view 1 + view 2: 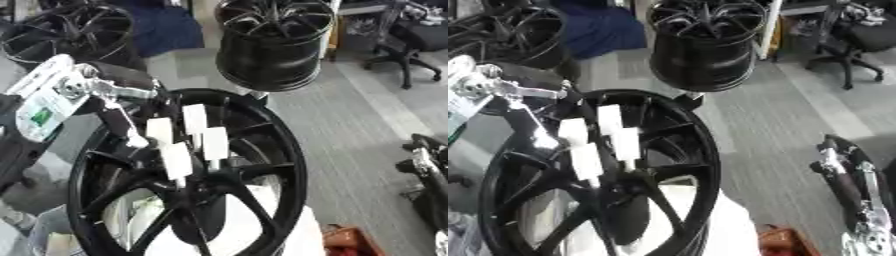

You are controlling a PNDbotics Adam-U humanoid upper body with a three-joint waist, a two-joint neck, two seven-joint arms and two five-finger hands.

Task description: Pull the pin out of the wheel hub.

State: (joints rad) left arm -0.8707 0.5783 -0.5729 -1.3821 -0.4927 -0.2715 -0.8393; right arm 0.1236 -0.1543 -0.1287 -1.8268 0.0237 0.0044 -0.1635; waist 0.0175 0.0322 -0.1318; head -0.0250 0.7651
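Left eye view: fingers (178, 160) over wheel hub (197, 200).

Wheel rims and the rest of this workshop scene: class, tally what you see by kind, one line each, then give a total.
Black wheel rims: 3 (near, far middle, far left)
Robot hands: 2 (left hand, right hand)
Office chairs: 1
Total: 6

- We see a grey plank-patterned floor (350, 130).
- We see a black office chair (411, 40) at the far right.
- A blue cloth (166, 25) lies far left, beside spare black rims (276, 42).
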